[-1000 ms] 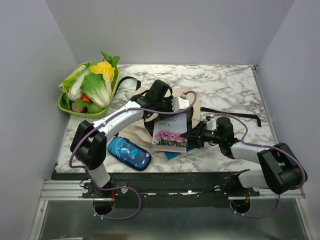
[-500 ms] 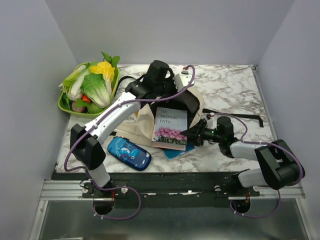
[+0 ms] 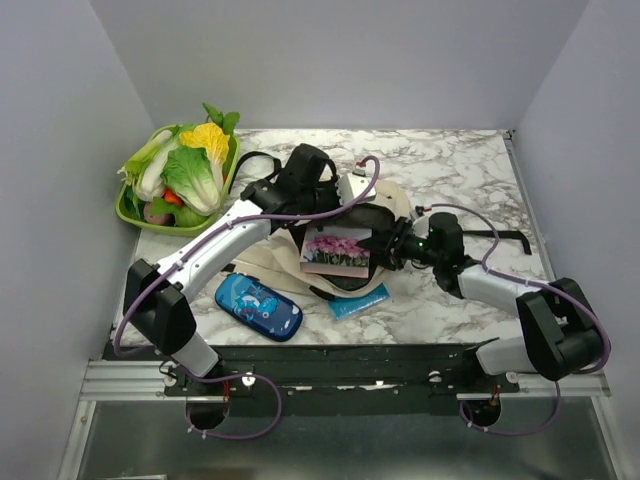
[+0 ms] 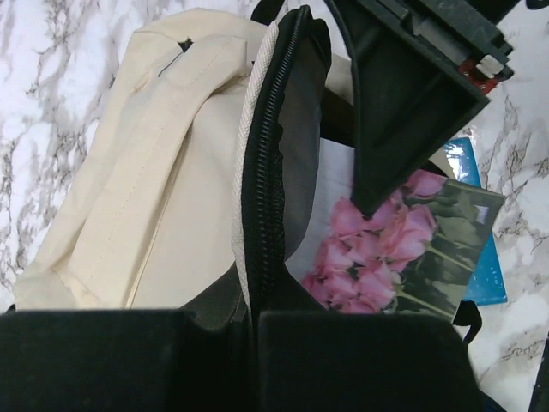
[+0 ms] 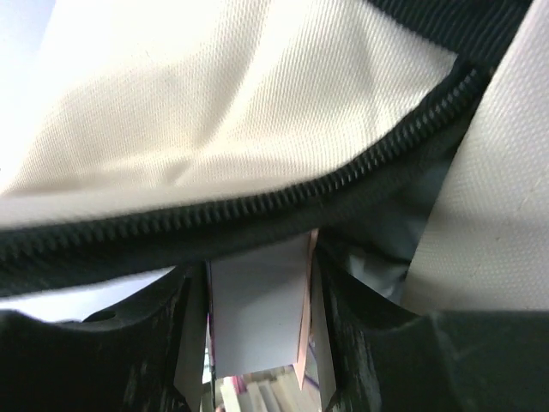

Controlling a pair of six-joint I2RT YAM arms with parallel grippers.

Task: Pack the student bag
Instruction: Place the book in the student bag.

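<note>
left arm (image 3: 225,240) stretched forward and bent towards its right, left gripper (image 4: 255,360) tilted down, jaws pinched tight on the zipper rim of the student bag (image 4: 154,172), right arm (image 3: 490,285) low, reaching to its left, right gripper (image 3: 385,245) level, fingers clamping the book (image 3: 335,248) edge between them

Upper half of book (image 4: 386,249) hidden inside student bag (image 4: 154,189), teal item (image 4: 493,268) partly covered by book

Legible text, labels, numbers: none. Book (image 3: 335,250) cover shows pink flowers only, its 12 o'clock end hidden inside bag (image 4: 154,172).
</note>
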